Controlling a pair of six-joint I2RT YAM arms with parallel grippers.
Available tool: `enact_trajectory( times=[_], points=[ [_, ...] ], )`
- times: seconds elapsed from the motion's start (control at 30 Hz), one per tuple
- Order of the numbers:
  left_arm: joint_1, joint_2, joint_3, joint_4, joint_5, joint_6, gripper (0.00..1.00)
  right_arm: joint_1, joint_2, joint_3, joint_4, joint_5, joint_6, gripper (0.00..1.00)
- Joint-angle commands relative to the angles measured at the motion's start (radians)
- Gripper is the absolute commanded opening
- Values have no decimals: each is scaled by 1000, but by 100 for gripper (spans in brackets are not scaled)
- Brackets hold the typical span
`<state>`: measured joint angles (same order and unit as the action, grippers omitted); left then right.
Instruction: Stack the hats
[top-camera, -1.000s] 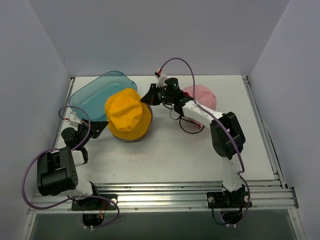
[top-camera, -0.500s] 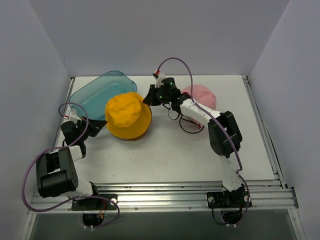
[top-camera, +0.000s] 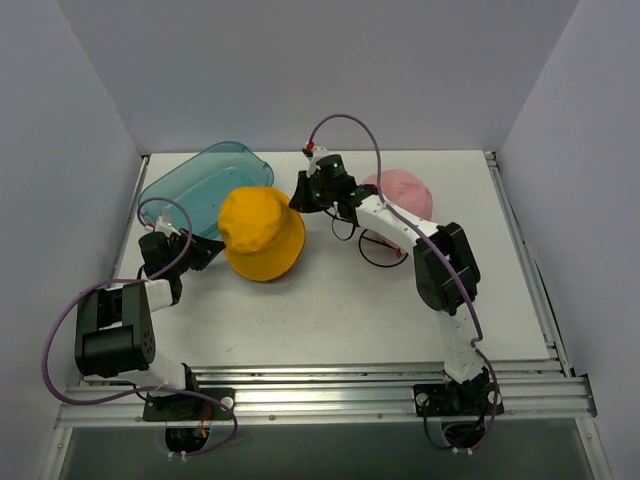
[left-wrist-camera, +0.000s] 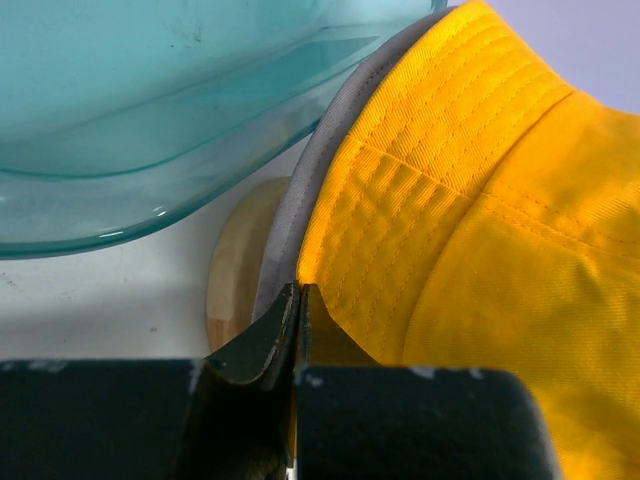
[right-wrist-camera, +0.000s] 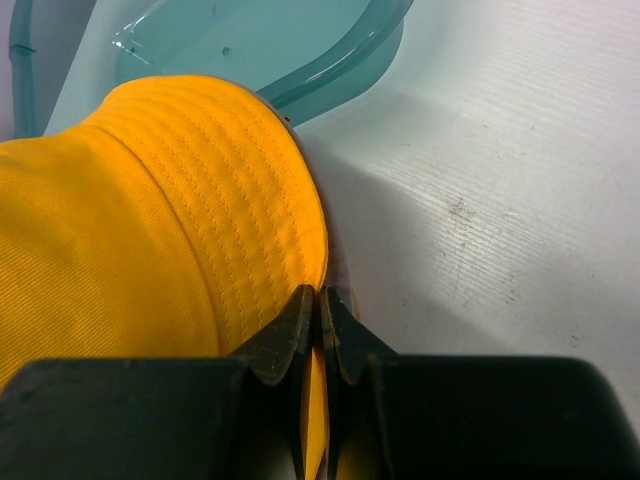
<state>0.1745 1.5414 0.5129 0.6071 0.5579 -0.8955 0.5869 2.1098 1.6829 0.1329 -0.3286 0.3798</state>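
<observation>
Top view: the yellow bucket hat (top-camera: 262, 232) is held above the counter (top-camera: 330, 300) just in front of the teal tub (top-camera: 190, 185), with the left fingers (top-camera: 205, 250) and right fingers (top-camera: 298, 195) at opposite brim edges. A pink cap (top-camera: 405, 192) lies beyond the right arm.

Left wrist: the left fingers are clamped on the brim, with a grey cap (left-wrist-camera: 300, 190) edge and a wooden stand (left-wrist-camera: 235, 270) beneath.

Right wrist: the right fingers pinch the brim.

Top cam, high at near edge, looks down over whole table (top-camera: 330, 300). Wrist cams sit v. close at opposite sides of yellow bucket hat (top-camera: 260, 232); teal tub (top-camera: 190, 185) shows in all three.
</observation>
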Motion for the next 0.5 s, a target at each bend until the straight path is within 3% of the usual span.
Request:
enact_trajectory(
  times=[0.0, 0.47],
  points=[
    [-17, 0, 39, -82, -88, 72, 2, -13, 19, 26, -90, 128, -48, 0],
    [-78, -44, 42, -165, -191, 102, 2, -16, 26, -35, -164, 267, -58, 0]
  ],
)
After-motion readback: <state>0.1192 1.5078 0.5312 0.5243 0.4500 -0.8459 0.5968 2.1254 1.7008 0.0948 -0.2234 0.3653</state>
